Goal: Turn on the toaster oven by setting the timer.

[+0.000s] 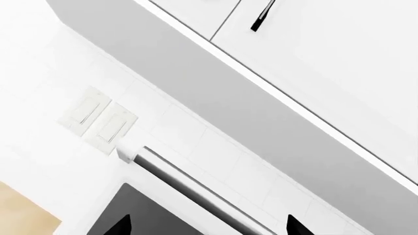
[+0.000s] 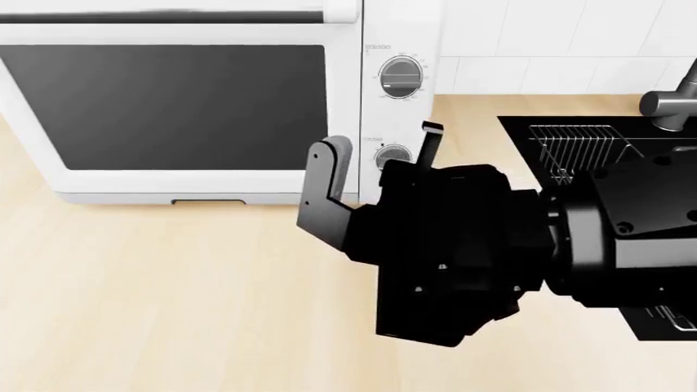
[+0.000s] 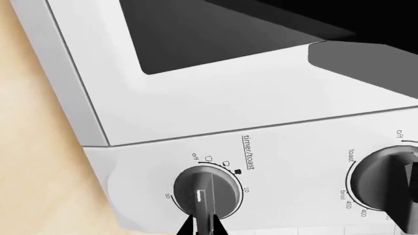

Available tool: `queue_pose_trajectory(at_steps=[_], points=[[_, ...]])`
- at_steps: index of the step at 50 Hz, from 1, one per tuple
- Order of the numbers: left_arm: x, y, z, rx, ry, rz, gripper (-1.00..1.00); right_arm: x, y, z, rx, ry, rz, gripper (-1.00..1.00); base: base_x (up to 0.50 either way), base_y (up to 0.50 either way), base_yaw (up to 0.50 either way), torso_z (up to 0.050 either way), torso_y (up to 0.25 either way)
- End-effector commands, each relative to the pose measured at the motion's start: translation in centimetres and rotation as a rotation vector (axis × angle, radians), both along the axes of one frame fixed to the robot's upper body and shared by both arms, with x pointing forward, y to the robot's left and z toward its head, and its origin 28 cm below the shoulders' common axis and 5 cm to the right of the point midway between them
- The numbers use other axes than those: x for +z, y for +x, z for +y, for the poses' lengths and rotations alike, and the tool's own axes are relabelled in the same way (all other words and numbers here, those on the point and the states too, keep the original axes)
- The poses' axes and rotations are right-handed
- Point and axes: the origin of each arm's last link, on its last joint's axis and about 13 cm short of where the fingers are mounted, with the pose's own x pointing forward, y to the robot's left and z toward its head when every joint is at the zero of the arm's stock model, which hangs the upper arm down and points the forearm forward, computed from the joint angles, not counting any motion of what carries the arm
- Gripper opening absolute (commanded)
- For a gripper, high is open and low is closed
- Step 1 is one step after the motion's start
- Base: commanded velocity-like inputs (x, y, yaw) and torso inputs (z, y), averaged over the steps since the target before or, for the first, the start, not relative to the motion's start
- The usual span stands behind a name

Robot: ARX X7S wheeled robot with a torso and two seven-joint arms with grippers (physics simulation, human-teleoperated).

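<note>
The right claw (image 2: 381, 155) sits nearest the head camera, at 3 o'clock of frame centre, its two dark fingers (image 2: 326, 175) nearly closed together at the timer (image 2: 392, 154). In the right wrist view the fingertips meet the timer's (image 3: 209, 194) raised bar. The timer is the lowest knob on the toaster oven (image 2: 196, 98), which stands on the light wooden surface (image 2: 163, 286) at 11 o'clock. The temperature knob (image 2: 400, 77) lies above. The left claw's (image 1: 207, 226) tips stand apart, empty.
</note>
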Motion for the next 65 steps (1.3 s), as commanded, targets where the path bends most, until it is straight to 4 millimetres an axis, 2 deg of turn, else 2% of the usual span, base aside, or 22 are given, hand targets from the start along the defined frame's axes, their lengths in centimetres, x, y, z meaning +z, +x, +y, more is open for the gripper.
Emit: queue_pose_trajectory(at_steps=[1,18,30,50,65], points=[[-0.06,-0.1,-0.02,-0.003,-0.006,0.003,1.0,0.0,0.27,-0.03,-0.004,0.011,0.004,-1.0,0.0,0.0,0.0,0.0,0.0],[-0.12,0.27,-0.2,-0.014,-0.01,0.004,1.0,0.19,0.43,-0.18,-0.037,0.107,-0.005,-1.0,0.0,0.0,0.0,0.0,0.0],[-0.11,0.42,-0.24,-0.017,-0.009,0.004,1.0,0.54,0.52,-0.06,-0.067,0.252,-0.003,-1.0,0.0,0.0,0.0,0.0,0.0],[-0.24,0.12,-0.16,-0.018,-0.012,0.004,1.0,0.14,0.43,0.07,-0.072,0.289,-0.011,-1.0,0.0,0.0,0.0,0.0,0.0],[-0.18,0.13,-0.15,-0.02,-0.016,0.007,1.0,0.5,0.39,0.18,-0.081,0.444,-0.024,-1.0,0.0,0.0,0.0,0.0,0.0]])
